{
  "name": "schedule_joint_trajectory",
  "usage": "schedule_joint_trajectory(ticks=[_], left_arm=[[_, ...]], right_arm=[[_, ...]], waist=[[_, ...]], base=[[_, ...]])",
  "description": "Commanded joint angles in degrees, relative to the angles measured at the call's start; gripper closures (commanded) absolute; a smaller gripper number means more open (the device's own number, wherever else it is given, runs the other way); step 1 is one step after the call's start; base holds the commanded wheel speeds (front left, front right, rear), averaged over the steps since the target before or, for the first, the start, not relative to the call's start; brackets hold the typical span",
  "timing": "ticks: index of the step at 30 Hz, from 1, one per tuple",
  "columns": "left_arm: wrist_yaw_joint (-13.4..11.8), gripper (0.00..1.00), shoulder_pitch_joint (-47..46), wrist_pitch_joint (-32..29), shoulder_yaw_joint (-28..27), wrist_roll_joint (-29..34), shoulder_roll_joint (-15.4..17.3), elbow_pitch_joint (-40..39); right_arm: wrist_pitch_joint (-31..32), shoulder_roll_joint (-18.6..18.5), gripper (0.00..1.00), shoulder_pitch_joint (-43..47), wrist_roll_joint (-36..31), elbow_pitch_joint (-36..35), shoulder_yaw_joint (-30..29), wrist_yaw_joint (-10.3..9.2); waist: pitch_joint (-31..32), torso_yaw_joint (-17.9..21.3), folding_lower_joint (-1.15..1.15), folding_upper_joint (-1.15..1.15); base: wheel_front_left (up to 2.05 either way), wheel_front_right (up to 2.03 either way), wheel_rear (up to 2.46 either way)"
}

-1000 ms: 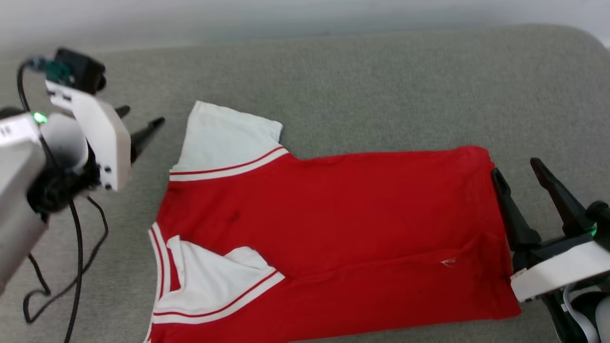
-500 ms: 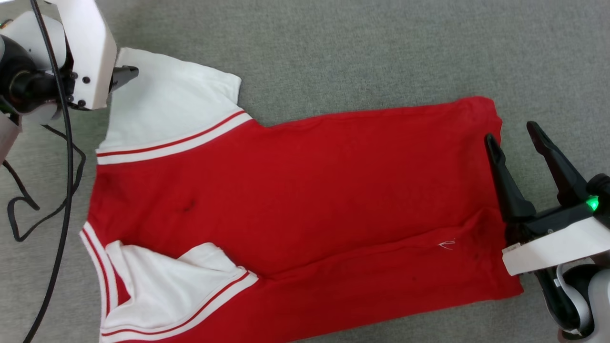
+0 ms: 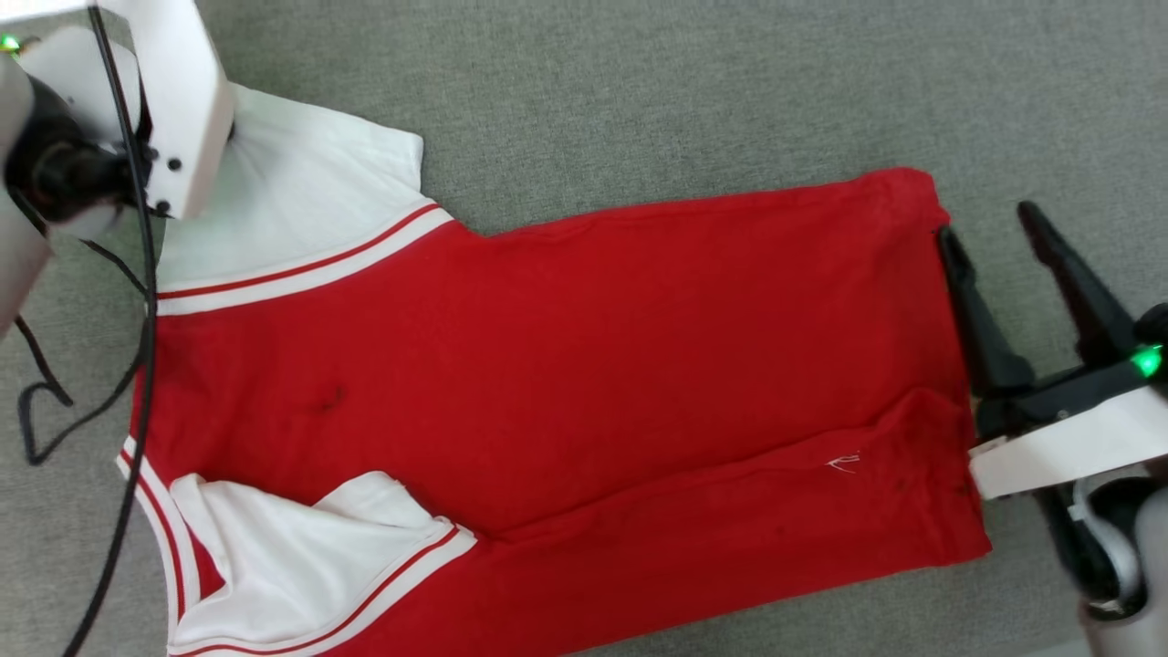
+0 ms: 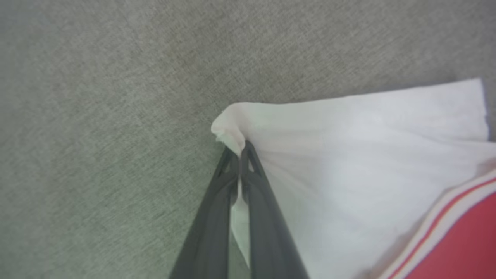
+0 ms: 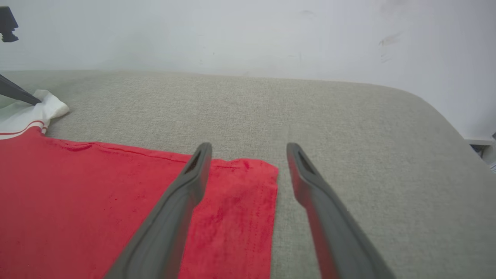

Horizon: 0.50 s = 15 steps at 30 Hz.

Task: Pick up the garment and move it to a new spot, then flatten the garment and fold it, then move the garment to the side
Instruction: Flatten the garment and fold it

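The garment, a red T-shirt with white sleeves, lies spread flat on the grey surface. Its hem is to the right and its sleeves to the left. In the left wrist view my left gripper is shut on the outer corner of the far white sleeve, which is bunched between the tips. In the head view the white left wrist housing hides those tips. My right gripper stands open at the hem's far corner. One of its fingers is over the red cloth and the other is over bare surface.
A black cable hangs from the left arm and loops on the grey padded surface beside the near sleeve. In the right wrist view the surface ends at a rounded edge before a white wall.
The head camera has tilted down. My left gripper went from open beside the far sleeve to that sleeve's outer corner and shut on it. The right gripper stays open at the hem.
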State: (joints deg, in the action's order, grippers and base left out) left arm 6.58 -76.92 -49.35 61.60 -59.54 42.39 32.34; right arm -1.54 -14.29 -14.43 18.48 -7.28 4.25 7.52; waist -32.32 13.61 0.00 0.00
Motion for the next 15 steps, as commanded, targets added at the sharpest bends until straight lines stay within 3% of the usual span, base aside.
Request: schedule_joint_trajectory(ticks=[1,4,8,15], left_arm=[[0.2,1.00,4.0,0.4,1.9,0.6,-0.3,1.1],[0.5,1.00,3.9,4.5,1.3,0.6,-0.7,0.2],[0.8,1.00,4.1,9.3,1.0,0.8,-1.1,-1.6],[0.8,1.00,5.5,15.2,2.0,0.6,-1.6,-6.0]], right_arm=[[0.2,-1.2,0.00,-1.1,0.2,-0.2,-0.7,-0.06],[2.8,-3.8,0.00,-2.3,0.5,-0.8,-1.7,-0.06],[11.4,-9.6,0.00,-5.2,3.4,-1.0,-1.0,-0.06],[35.3,-19.7,0.00,-12.6,13.8,3.2,4.2,-0.06]], waist=[[1.1,-0.5,0.00,0.00],[3.1,-1.4,0.00,0.00],[5.7,-3.2,0.00,0.00],[8.1,-6.3,0.00,0.00]], base=[[0.00,0.00,0.00],[0.00,0.00,0.00],[0.00,0.00,0.00],[0.00,0.00,0.00]])
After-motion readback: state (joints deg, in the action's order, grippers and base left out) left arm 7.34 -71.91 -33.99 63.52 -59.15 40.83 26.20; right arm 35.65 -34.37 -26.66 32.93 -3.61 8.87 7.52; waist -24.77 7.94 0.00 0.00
